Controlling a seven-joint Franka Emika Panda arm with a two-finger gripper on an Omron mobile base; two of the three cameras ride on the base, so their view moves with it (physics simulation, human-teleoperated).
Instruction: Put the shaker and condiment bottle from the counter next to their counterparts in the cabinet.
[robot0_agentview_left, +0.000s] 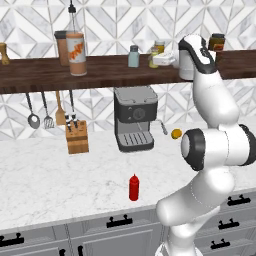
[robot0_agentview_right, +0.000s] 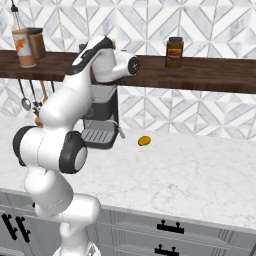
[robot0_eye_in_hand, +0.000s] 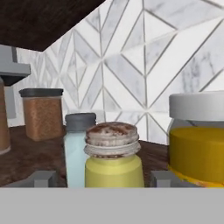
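Up on the dark wooden wall shelf (robot0_agentview_left: 100, 70) is where the work is happening, the plank running long across the patterned wall above the white marble tabletop (robot0_agentview_left: 50, 175). Reaching up from its base, the white arm brings its claw (robot0_eye_in_hand: 101, 179) level with the shelf, near the espresso machine (robot0_agentview_left: 134, 117) below. Seen from the hand, the two finger tips (robot0_eye_in_hand: 40, 179) stand apart on either side of the pale yellow shaker (robot0_eye_in_hand: 113, 162), not pressing it, so the claw looks released. That shaker stands upright on the plank, just in front of the pale blue-grey shaker (robot0_eye_in_hand: 78, 148), which is surely why it was carried there: like beside like. A deeper yellow jar (robot0_eye_in_hand: 197, 144) sits close on one side and a brown canister (robot0_eye_in_hand: 42, 113) farther back. The tall orange-labelled bottle (robot0_agentview_left: 76, 52) waits farther along the shelf. Down on the tabletop, the small red squeeze bottle (robot0_agentview_left: 134, 187) stands alone near the front edge, and I'd judge it the remaining half of the job.
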